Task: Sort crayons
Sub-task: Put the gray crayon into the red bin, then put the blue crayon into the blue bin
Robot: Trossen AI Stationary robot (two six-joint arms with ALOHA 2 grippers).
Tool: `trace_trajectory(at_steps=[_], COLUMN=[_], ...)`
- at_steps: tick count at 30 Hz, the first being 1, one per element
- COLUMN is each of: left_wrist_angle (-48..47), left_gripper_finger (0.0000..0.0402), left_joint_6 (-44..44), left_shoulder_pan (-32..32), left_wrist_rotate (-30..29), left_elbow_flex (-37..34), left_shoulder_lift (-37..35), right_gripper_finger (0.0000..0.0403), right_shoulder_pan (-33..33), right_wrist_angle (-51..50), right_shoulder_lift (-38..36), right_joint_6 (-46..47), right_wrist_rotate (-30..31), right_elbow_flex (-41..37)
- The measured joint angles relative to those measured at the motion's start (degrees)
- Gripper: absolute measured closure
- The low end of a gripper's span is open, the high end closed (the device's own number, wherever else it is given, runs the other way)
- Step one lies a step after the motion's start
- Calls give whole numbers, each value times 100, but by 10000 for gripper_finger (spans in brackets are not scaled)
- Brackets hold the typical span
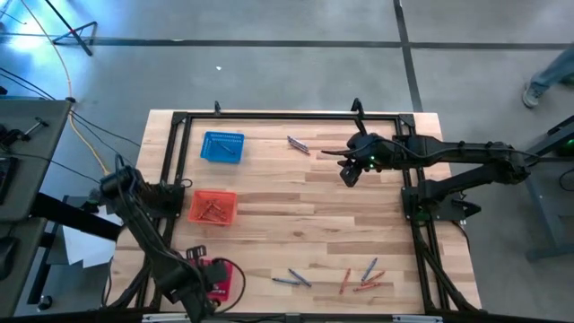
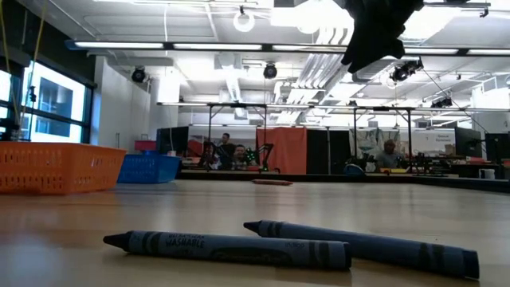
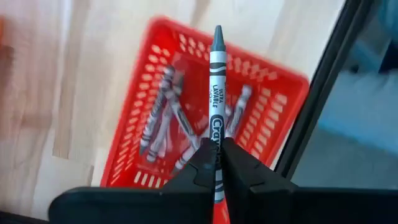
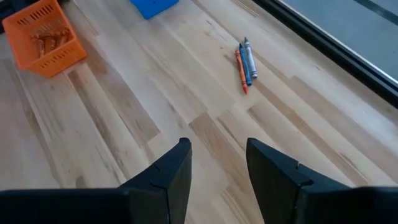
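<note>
- Red mesh basket [image 3: 205, 106] sits at the table's near-left corner, holding several grey crayons, and directly above it hangs the left gripper [image 3: 217, 163], fingers clenched on one grey crayon [image 3: 216, 93] that points out past the fingertips.
- The held crayon looks pinched near its lower half only (a slim hold), so it could pivot on release and tip over the basket's rim onto the wooden table [image 1: 305, 206], or roll toward the black frame rail close beside the basket.
- Across the table the right gripper [image 4: 217, 158] hovers above bare wood with its fingers spread and nothing between them; ahead of it lies a small cluster of crayons [image 4: 245, 62], one orange-red and at least one blue, touching side by side.
- Because those sticks touch, a grasp there may catch two colours at once or nudge one away, which would spoil the sorting.
- More loose crayons [image 1: 360, 276] lie scattered along the near edge, and two grey ones [image 2: 295, 247] rest apart from them.
- An orange basket [image 1: 213, 207] and a blue basket [image 1: 222, 146] stand on the left side.
</note>
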Motion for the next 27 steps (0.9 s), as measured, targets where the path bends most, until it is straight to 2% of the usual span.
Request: trace_trajectory(at_steps=[5,14,21,27], left_wrist_angle=[57,557,248,-206], left_gripper_finger=[369,312,300,300], left_joint_6=[-225,-685,196,1061], left_shoulder_pan=[24,-86,-49,402], left_wrist_rotate=[-102,190,-260,-502], left_elbow_flex=[-38,-403,-441,-439], left_shoulder_lift=[-15,-139,-217,-474], right_gripper_finger=[254,254,254,254], right_shoulder_pan=[0,0,0,0], right_wrist_angle=[0,-8,-4,-7], right_shoulder_lift=[1,1,0,2], right_joint_6=[11,110,137,112], right_wrist_rotate=[0,3,5,6], right_elbow_flex=[0,0,0,0])
